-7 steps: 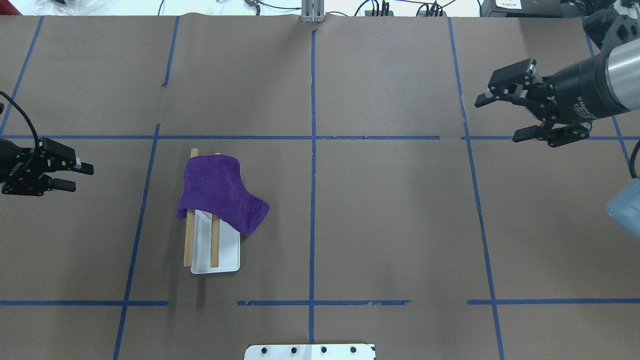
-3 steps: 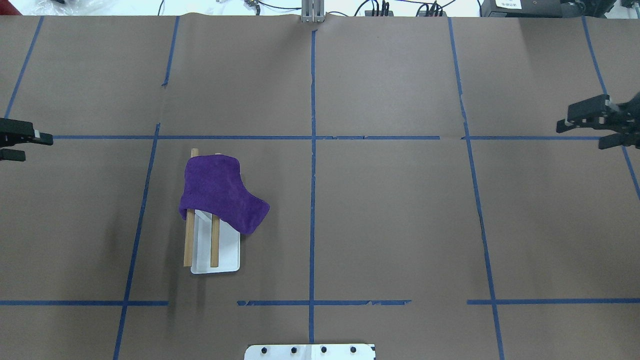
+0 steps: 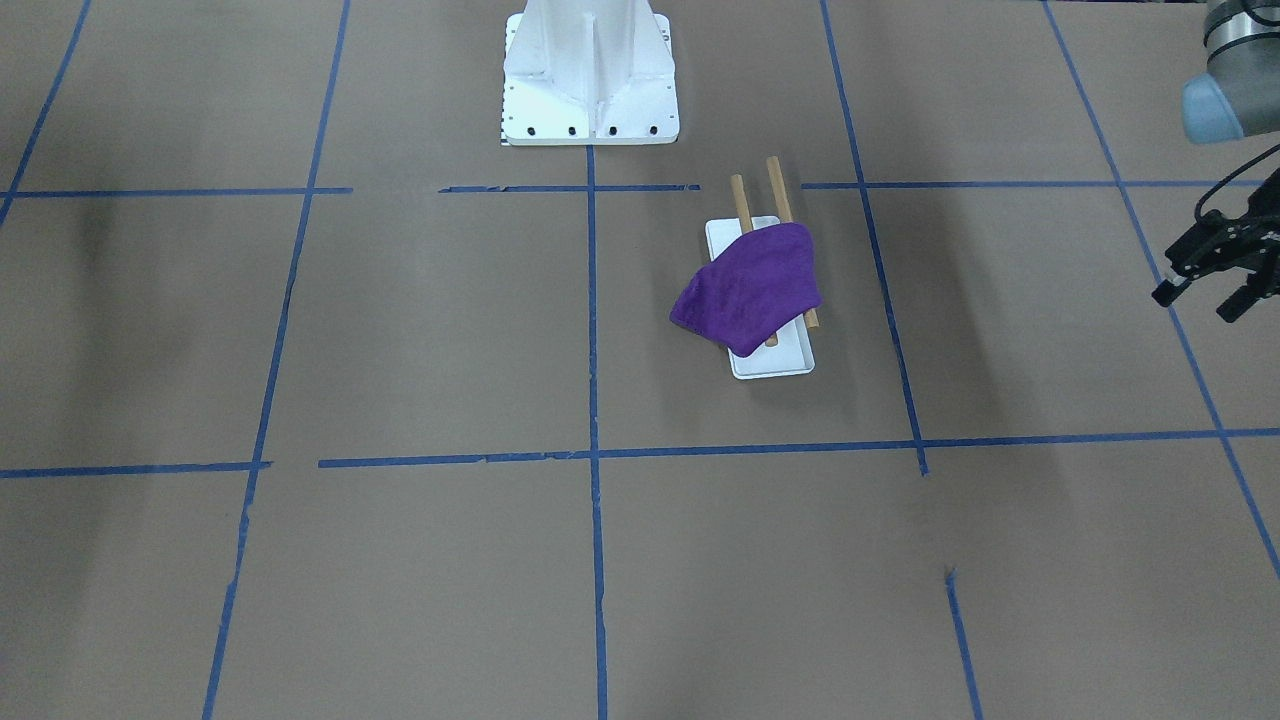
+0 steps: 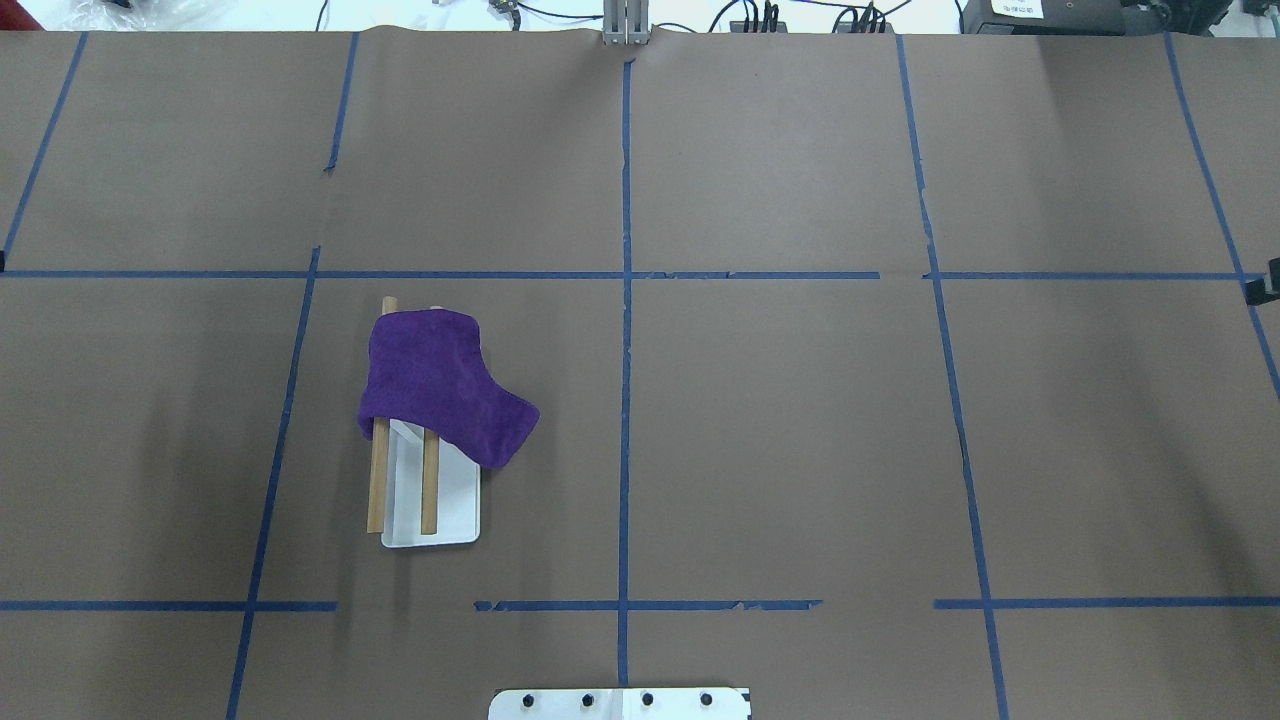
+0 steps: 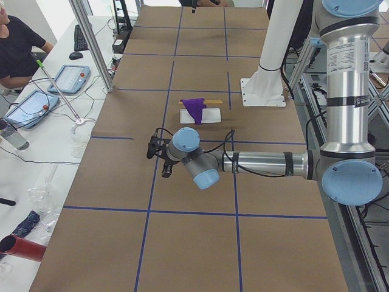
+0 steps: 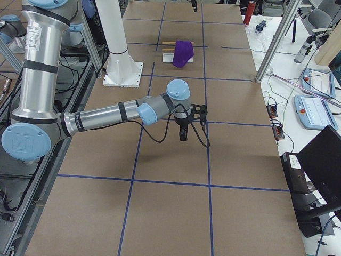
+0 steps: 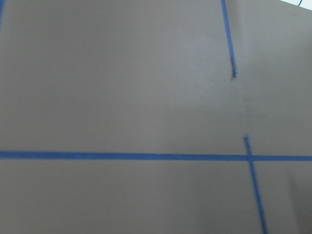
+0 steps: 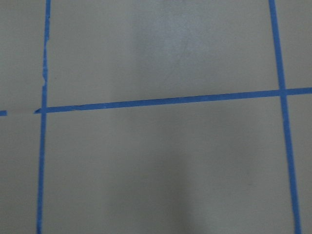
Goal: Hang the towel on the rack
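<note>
The purple towel [image 4: 440, 393] lies draped over the far end of the rack's two wooden bars [image 4: 378, 485], and one corner hangs past the white tray [image 4: 455, 510] on its right. It also shows in the front view [image 3: 750, 288], the left side view [image 5: 194, 107] and the right side view [image 6: 184, 52]. My left gripper [image 3: 1195, 303] is open and empty, far off to the side of the rack. My right gripper [image 6: 184, 130] hangs over bare paper far from the rack. It is open. Both wrist views show only paper and tape.
The table is covered in brown paper with a grid of blue tape [image 4: 625, 300]. The large white bolted pedestal [image 3: 590, 80] stands at the robot's side. Operators' tablets [image 5: 67, 79] and cables lie beyond the far edge.
Both grippers have drawn outward to the table's sides and nearly left the overhead view. The towel and rack have not moved.
</note>
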